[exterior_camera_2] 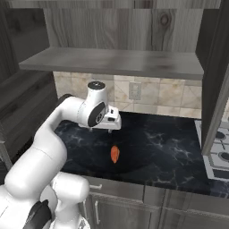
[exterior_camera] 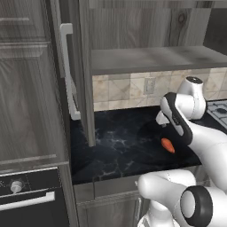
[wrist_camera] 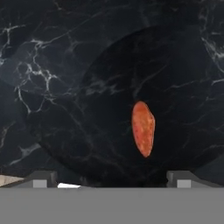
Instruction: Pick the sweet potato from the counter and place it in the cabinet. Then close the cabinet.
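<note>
In the left base view, the small orange-red oval sweet potato is seen near the front edge of the black marble-look counter, below the open dark wood-grain cabinet. In the right base view, the two-finger gripper is shown above it, apart. In the hand view, the dark fingertips are seen spread wide.

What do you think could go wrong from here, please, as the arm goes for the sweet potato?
1. The sweet potato is small, tapered and lies right of centre between the open jaws of the gripper, so a straight descent might clip it or squeeze it out sideways.
2. It lies loose on the hard counter, so a nudge could roll it away.
3. The open cabinet door hangs over the counter, so the lift to the shelf could strike it.
</note>
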Controlling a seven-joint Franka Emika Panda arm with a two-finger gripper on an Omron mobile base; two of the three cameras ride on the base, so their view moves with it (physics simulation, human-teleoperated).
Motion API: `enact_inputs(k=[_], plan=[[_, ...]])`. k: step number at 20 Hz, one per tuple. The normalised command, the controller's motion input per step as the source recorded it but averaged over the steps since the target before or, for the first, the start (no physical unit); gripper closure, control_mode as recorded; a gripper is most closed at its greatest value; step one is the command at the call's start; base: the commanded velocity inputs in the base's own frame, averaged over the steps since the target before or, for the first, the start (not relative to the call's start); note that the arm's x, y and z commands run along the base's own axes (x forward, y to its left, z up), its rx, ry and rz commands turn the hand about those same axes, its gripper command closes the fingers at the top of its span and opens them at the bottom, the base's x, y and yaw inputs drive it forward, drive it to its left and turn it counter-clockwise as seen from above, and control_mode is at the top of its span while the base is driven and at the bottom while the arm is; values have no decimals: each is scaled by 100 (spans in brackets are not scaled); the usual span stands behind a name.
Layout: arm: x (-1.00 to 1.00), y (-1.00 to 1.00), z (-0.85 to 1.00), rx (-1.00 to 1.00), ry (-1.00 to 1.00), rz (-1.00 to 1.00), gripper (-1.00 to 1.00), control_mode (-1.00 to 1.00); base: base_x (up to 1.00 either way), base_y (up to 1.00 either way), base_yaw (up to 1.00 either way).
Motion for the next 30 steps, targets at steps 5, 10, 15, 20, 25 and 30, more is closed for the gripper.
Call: enact_inputs(k=[5,10,15,20,25,30], plan=[[0,-28,-37,0,0,0,-100,-100,0,0,0],[0,-23,-35,0,0,0,-100,-100,0,0,0],[0,-8,-36,0,0,0,-100,-100,0,0,0],[0,-1,-37,0,0,0,-100,-100,0,0,0],[0,0,-34,0,0,0,-100,-100,0,0,0],[3,-1,-36,0,0,0,-100,-100,0,0,0]])
